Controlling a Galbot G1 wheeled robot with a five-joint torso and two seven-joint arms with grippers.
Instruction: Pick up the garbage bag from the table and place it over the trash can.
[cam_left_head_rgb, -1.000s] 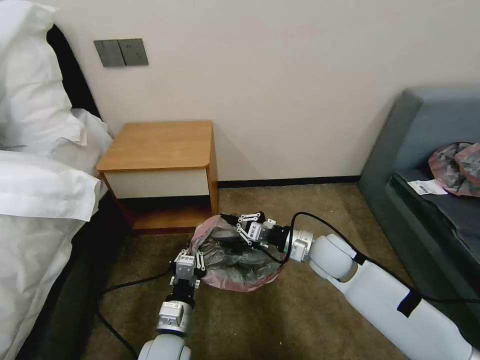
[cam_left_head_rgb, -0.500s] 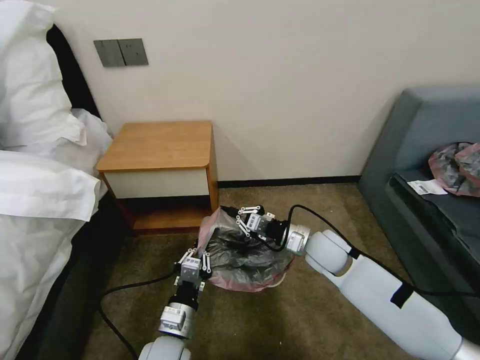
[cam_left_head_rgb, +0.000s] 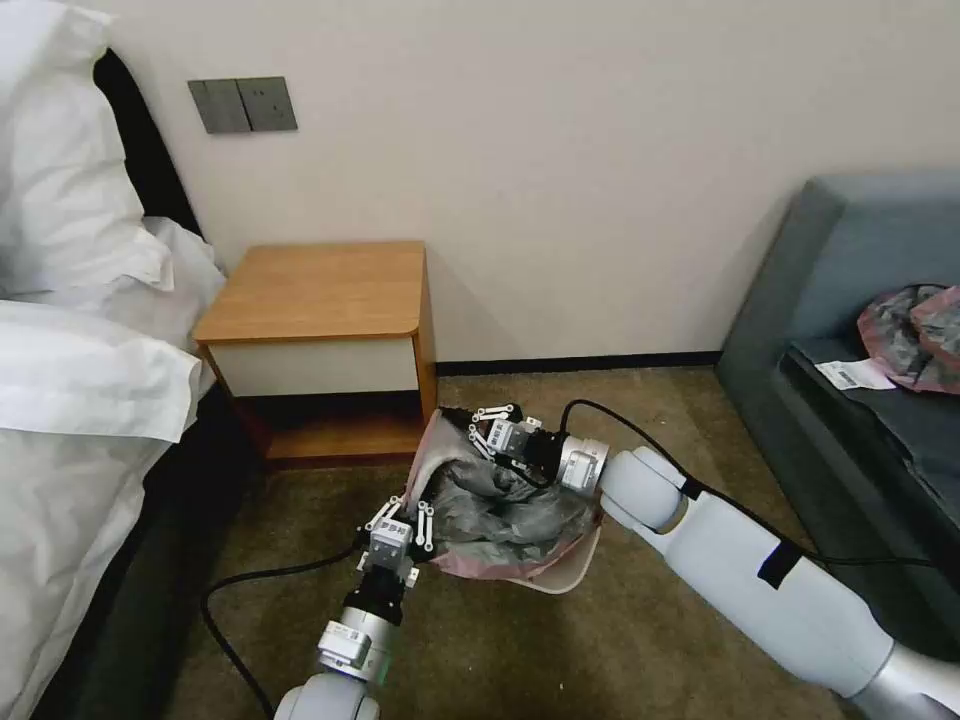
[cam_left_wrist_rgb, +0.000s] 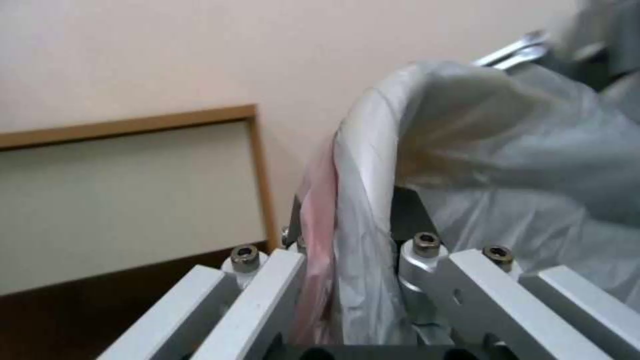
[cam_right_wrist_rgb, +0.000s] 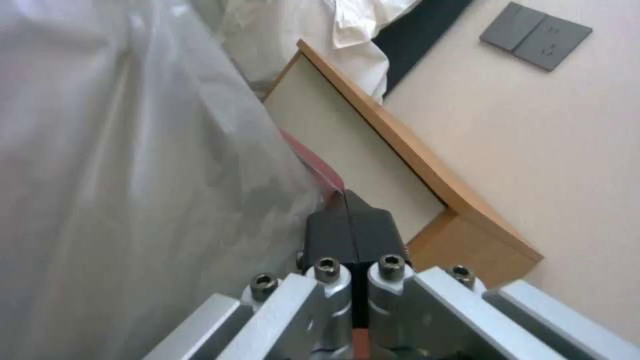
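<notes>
At the far left a bed with white pillows and a white sheet (cam_left_head_rgb: 70, 330) runs along the edge of the head view, and grey wall switch plates (cam_left_head_rgb: 242, 105) sit on the cream wall above it. Just beside the bed stands the table (cam_left_head_rgb: 318, 290), a small square wooden nightstand with an orange-brown top, a white drawer front and a low shelf, its top bare. On the brown carpet floor (cam_left_head_rgb: 520, 640) in front of the table's right corner sits the trash can (cam_left_head_rgb: 560, 575), a small plastic bin whose beige rim peeks out at the near right corner. The garbage bag (cam_left_head_rgb: 500, 505), thin wrinkly plastic that is pink outside and grey inside, is draped over the bin's mouth and bunched inside it. The left gripper (cam_left_head_rgb: 400, 525) is at the bin's near left corner, its fingers closed on the bag's edge; the left wrist view shows a fold of pink and grey film (cam_left_wrist_rgb: 347, 200) pinched between them. The right gripper (cam_left_head_rgb: 480, 432) reaches in from the right to the far edge of the bin, next to the table's side, and in the right wrist view its black fingers (cam_right_wrist_rgb: 350, 232) are pressed together on the pink edge of the bag (cam_right_wrist_rgb: 133, 175). At the far right a grey-blue sofa (cam_left_head_rgb: 860, 330) carries another pink-grey plastic bundle with a white paper label (cam_left_head_rgb: 910, 335).
</notes>
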